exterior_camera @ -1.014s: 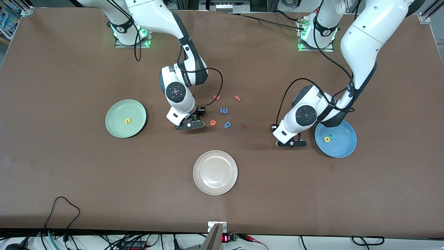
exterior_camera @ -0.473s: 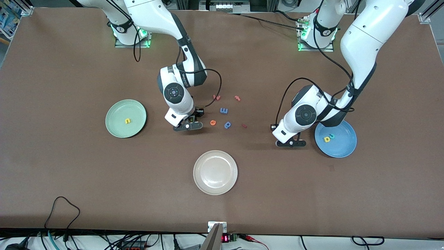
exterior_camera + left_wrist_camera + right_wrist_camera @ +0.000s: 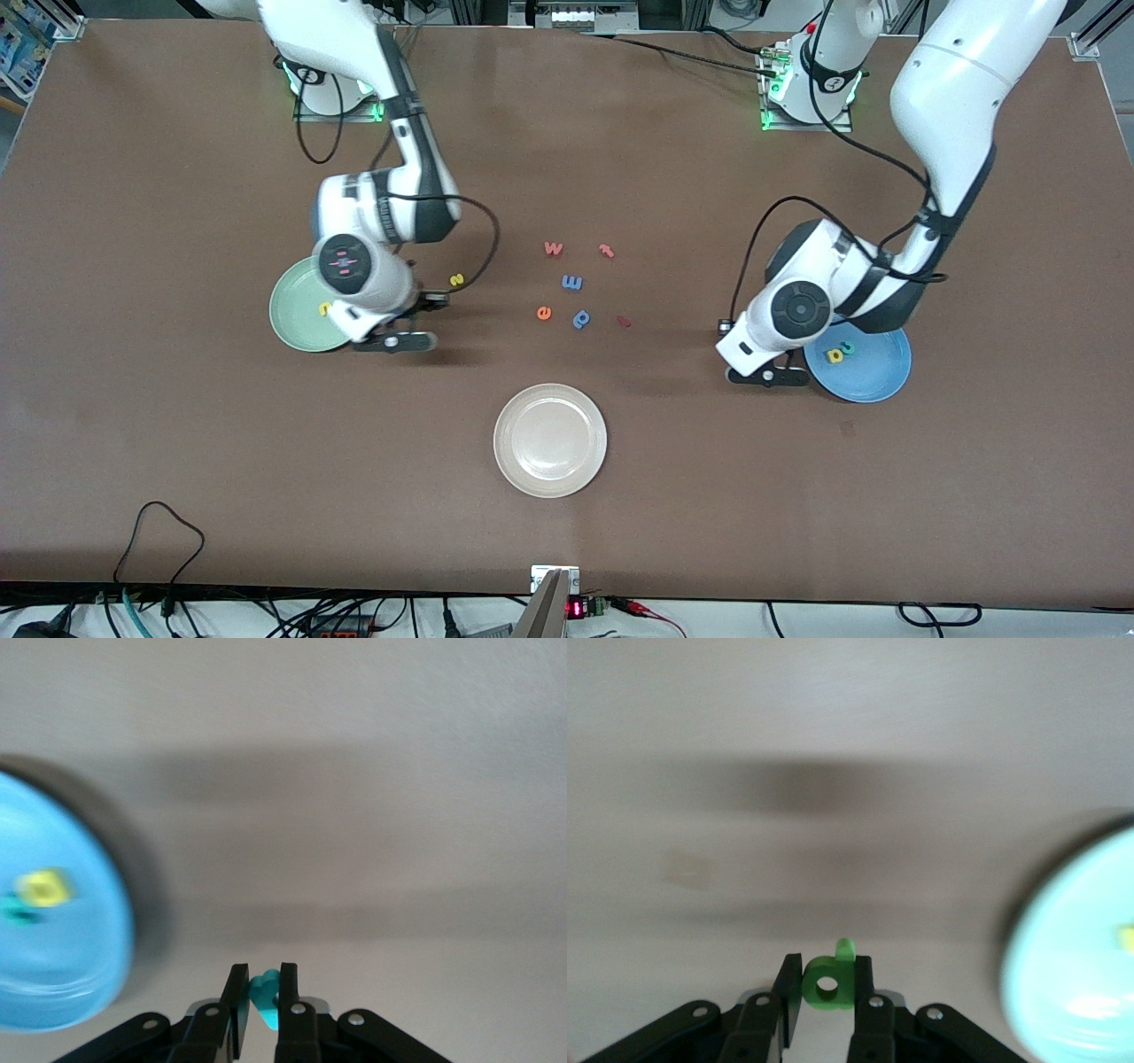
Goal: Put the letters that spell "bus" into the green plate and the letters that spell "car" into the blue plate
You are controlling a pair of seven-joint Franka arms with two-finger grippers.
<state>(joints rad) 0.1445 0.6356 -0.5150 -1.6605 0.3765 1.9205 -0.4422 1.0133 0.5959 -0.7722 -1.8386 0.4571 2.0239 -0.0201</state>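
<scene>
We see the right claw (image 3: 826, 988) closed on the green b-shaped letter (image 3: 829, 979), gripped between its two fingers; in the front view this claw (image 3: 394, 341) hangs over the worktop (image 3: 177, 461) just beside the rim of the green plate (image 3: 297, 332), on the side toward the middle of the worktop. The yellow u-shaped letter (image 3: 325, 308) lies in that plate, partly tucked under the arm's wrist. The yellow s-shaped letter (image 3: 457, 280) lies on the bare worktop close to the right arm's wrist, toward the middle of the worktop.

The left claw (image 3: 262, 992) is clamped on the teal r-shaped letter (image 3: 264, 997); from the front we find this claw (image 3: 769, 376) over the worktop right at the edge of the blue plate (image 3: 873, 377). The yellow a-shaped letter (image 3: 834, 355) and the light-blue c-shaped letter (image 3: 848, 348) lie touching each other in the blue plate.

Between the two arms lies a loose scatter: a red w (image 3: 553, 249), a red t-shaped letter (image 3: 607, 251), a blue m-like letter (image 3: 572, 283), the orange e (image 3: 544, 312), the blue p-shaped letter (image 3: 581, 318) and a small dark red piece (image 3: 624, 322). The white plate (image 3: 550, 440) sits nearer to the front camera than this scatter.
</scene>
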